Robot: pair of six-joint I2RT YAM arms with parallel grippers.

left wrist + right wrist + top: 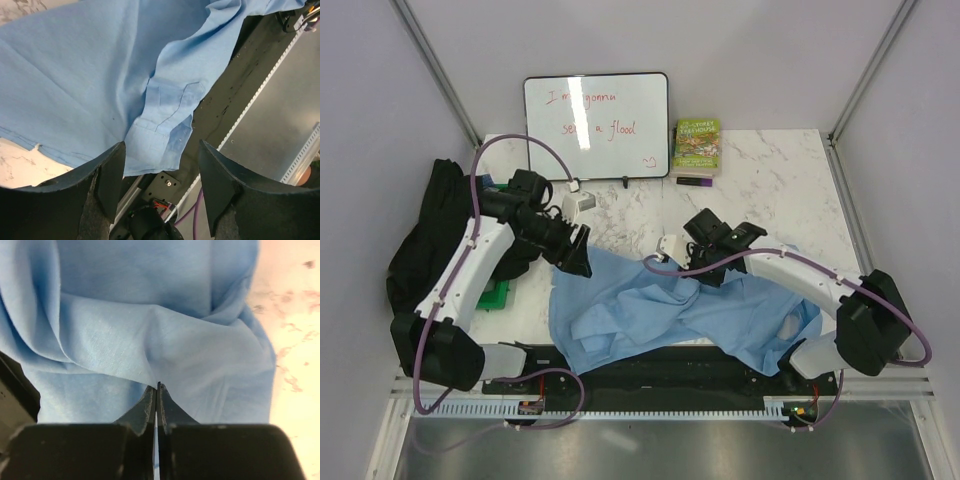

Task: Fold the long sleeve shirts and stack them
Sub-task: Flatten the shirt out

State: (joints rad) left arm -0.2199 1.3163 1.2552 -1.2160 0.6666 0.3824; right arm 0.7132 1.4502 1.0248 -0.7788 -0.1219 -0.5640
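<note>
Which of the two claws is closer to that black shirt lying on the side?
The left. The left gripper hangs open over the light blue shirt, close beside the black shirt; the right gripper pinches that blue cloth further right.

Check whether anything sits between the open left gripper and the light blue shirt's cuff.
Nothing visible does. The left gripper hangs open over the light blue shirt, whose cuff lies bare below the gap between the fingers.
</note>
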